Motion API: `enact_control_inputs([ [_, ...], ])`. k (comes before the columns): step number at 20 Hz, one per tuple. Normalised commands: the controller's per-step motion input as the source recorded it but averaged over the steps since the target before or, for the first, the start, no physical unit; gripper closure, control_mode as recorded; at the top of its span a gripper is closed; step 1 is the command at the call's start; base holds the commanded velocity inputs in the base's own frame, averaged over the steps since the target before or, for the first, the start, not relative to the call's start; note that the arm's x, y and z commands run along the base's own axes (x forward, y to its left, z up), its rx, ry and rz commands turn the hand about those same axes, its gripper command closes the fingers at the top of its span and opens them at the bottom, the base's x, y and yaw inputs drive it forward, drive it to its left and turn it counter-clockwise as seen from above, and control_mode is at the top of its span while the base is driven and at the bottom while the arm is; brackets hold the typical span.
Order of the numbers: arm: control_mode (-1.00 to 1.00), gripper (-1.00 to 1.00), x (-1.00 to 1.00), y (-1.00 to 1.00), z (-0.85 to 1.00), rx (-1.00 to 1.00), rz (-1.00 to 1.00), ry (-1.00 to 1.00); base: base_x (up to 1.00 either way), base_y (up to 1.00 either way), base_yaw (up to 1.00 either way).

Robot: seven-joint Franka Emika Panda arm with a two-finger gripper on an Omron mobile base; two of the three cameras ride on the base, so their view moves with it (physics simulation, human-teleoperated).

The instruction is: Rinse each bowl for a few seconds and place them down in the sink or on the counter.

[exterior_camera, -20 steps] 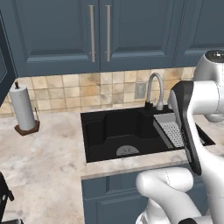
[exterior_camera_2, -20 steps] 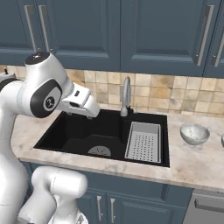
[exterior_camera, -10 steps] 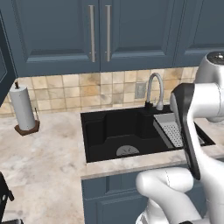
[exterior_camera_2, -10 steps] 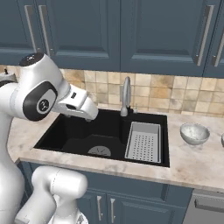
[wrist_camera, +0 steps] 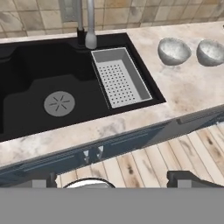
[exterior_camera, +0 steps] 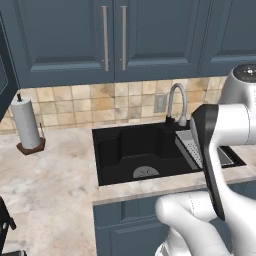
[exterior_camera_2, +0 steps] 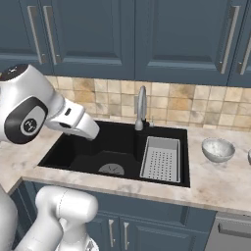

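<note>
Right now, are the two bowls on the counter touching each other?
Apart. The hand view shows the left bowl and the right bowl side by side on the counter, with a strip of bare stone between their rims.

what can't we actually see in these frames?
- Second speckled grey-white bowl: cut by the right edge in the right base view; slightly cut in the hand view too.
- Grey perforated tray: partly behind the white arm in the left base view.
- Hand: fingertips barely rise above the bottom edge in the hand view.
</note>
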Motion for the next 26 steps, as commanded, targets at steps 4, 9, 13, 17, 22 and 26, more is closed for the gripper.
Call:
enact_control_inputs([
  [4, -1.00, -1.00, -0.21, -0.01, 0.09, 0.00, -0.03, 0.00, 0.00, 0.00, 0.00],
  [9, 1.00, -1.00, -0.14, -0.11, 0.06, 0.00, -0.03, 0.00, -0.05, -0.14, -0.02],
  [13, 1.00, -1.00, 0.00, 0.00, 0.00, 0.00, 0.00, 0.00, -0.05, -0.42, -0.03],
  [17, 1.00, -1.00, 0.00, 0.00, 0.00, 0.00, 0.00, 0.00, 0.00, -0.42, -0.02],
  [22, 1.00, -1.00, 0.00, 0.00, 0.00, 0.00, 0.00, 0.00, 0.00, -0.39, 0.00],
  [26, 1.00, -1.00, 0.00, 0.00, 0.00, 0.00, 0.00, 0.00, 0.00, -0.39, 0.00],
])
